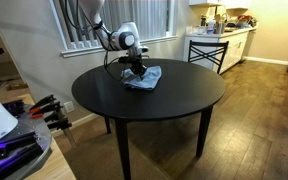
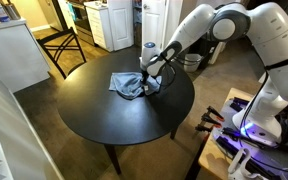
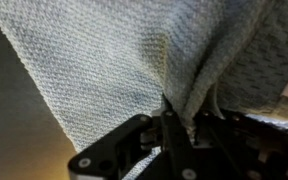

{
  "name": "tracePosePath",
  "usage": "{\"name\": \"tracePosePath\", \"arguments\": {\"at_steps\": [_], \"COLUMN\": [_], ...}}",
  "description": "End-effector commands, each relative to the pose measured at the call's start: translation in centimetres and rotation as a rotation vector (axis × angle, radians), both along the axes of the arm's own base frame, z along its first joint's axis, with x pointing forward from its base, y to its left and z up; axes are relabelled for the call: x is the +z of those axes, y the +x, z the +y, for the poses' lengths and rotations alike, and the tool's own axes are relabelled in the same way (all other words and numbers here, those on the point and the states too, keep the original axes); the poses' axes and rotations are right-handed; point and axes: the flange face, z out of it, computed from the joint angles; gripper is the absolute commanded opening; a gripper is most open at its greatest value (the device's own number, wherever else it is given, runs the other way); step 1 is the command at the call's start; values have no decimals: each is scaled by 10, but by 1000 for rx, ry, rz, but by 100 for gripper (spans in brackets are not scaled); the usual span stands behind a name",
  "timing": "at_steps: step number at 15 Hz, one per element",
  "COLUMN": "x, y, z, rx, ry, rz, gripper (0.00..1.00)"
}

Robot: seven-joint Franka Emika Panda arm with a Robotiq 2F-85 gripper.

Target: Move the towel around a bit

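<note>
A blue-grey towel point(image 1: 146, 77) lies crumpled on the far side of the round black table point(image 1: 149, 98); it also shows in an exterior view point(image 2: 125, 84). My gripper point(image 1: 136, 66) is down on the towel, seen in both exterior views point(image 2: 147, 80). In the wrist view the woven towel point(image 3: 94, 60) fills the picture, and a fold of it is pinched between my shut fingers point(image 3: 170, 112).
A black chair point(image 1: 208, 50) stands behind the table near kitchen counters. White kitchen cabinets are beyond the table. A cluttered bench with tools point(image 1: 46, 108) stands beside the table, near its edge.
</note>
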Motion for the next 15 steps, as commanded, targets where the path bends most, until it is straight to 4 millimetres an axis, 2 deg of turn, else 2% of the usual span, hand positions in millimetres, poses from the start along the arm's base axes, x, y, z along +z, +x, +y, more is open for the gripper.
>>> {"name": "tracePosePath", "arguments": {"at_steps": [1,2,4,6,7,9,13,15], "x": [11,11,7,1,-2,-4,-6,0], "y": [-45,-56,-78,-100,-110,-127,-160,-166], "z": [-64,-76,-84,-74,-62,-25,68,113], "rx": [-121,-132,-133,-105,-75,30,228,324], "ry": [-37,-47,-74,-73,-55,5,23,25], "rz": [45,68,112,148,160,159,191,205], "gripper": [5,5,5,5,5,5,5,5]}}
